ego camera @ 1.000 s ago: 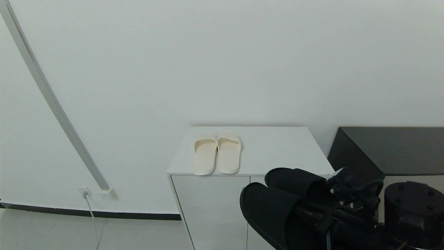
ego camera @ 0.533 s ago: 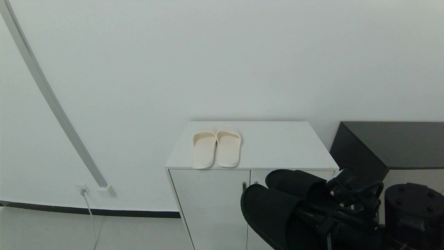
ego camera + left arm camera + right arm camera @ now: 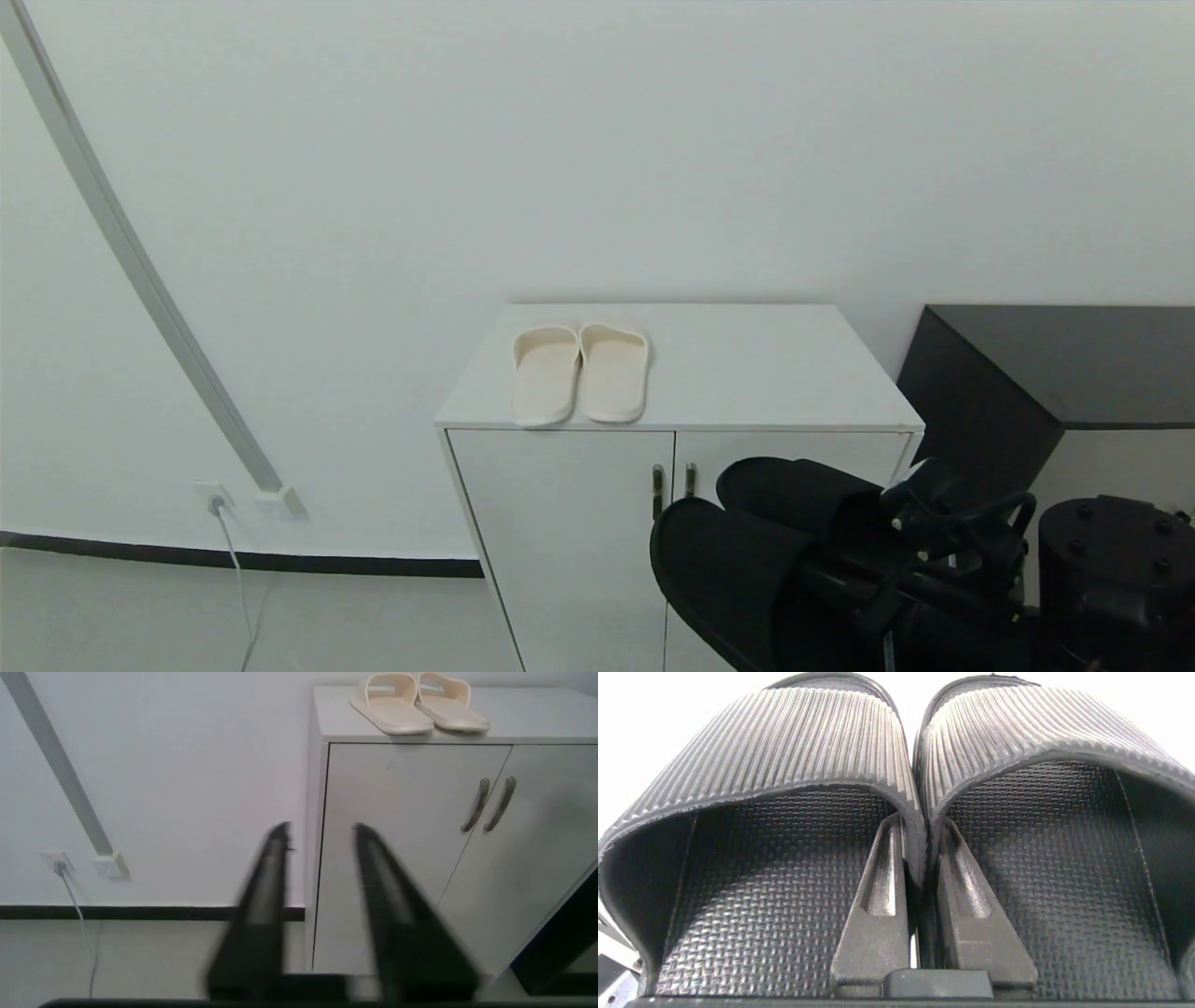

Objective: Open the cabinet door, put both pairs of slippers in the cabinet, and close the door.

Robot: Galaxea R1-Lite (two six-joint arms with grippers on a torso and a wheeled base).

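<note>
Holding the black slippers (image 3: 747, 560) in front of the cabinet (image 3: 560, 523), my right jaws pinch the two inner strap edges together. The left jaws are spread with nothing between them, facing the doors. Both doors are shut and the cream slippers (image 3: 579, 373) lie on the cabinet top, so I judge opening is the step in hand. Next I'd close the left jaws around a door handle (image 3: 658, 479) and pull.
</note>
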